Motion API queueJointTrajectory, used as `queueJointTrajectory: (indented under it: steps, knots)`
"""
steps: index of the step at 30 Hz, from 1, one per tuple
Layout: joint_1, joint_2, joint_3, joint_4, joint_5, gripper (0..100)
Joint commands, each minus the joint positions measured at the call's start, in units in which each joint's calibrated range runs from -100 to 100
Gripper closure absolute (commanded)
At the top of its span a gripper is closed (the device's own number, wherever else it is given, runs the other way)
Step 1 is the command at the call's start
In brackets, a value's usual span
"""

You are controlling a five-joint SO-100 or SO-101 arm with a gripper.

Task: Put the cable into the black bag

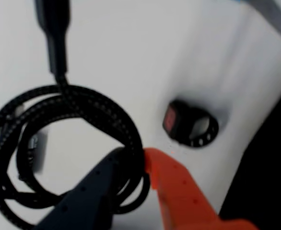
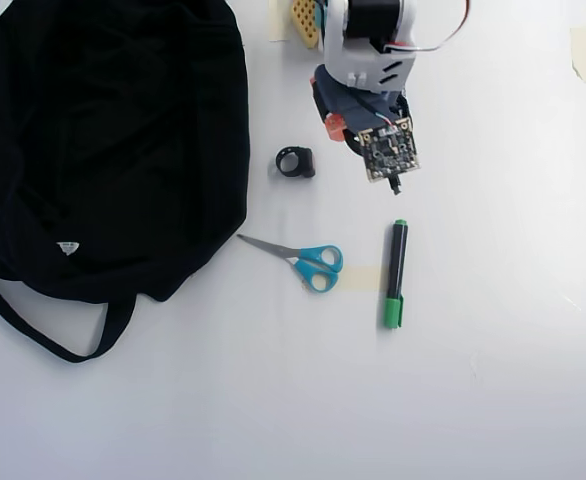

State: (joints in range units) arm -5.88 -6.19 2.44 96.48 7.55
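Your gripper (image 1: 143, 165) is clamped on the cable (image 1: 59, 148) coil over the white desk (image 2: 493, 380), ring (image 1: 192, 124) just beside, bag (image 2: 103, 140) well apart.

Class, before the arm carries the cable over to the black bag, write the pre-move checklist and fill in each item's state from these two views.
1. Gripper closed on the cable: ok, wrist view shows strands pinched.
2. Whole coil lifted off the table: cannot tell.
3. Small black ring free of the coil: ok, it lies apart.
4. Black bag mouth open: cannot tell.
5. Scissors and green marker off the route: ok.
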Motion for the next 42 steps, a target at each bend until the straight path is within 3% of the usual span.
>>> queueJointTrajectory:
  steps: [1, 12, 20, 29, 35, 42]
  knots:
    - [2.8, -9.3, 7.6, -0.9, -1.4, 98]
    - [12.8, -29.7, 24.9, -9.1, -0.9, 98]
    - [22.5, -31.1, 26.7, -13.6, -1.4, 98]
    - [36.5, -30.1, 27.5, -23.6, -8.3, 98]
    - [47.9, -29.8, 38.4, -45.2, -8.2, 98]
    - [58.1, -7.8, 26.1, -56.6, -8.3, 98]
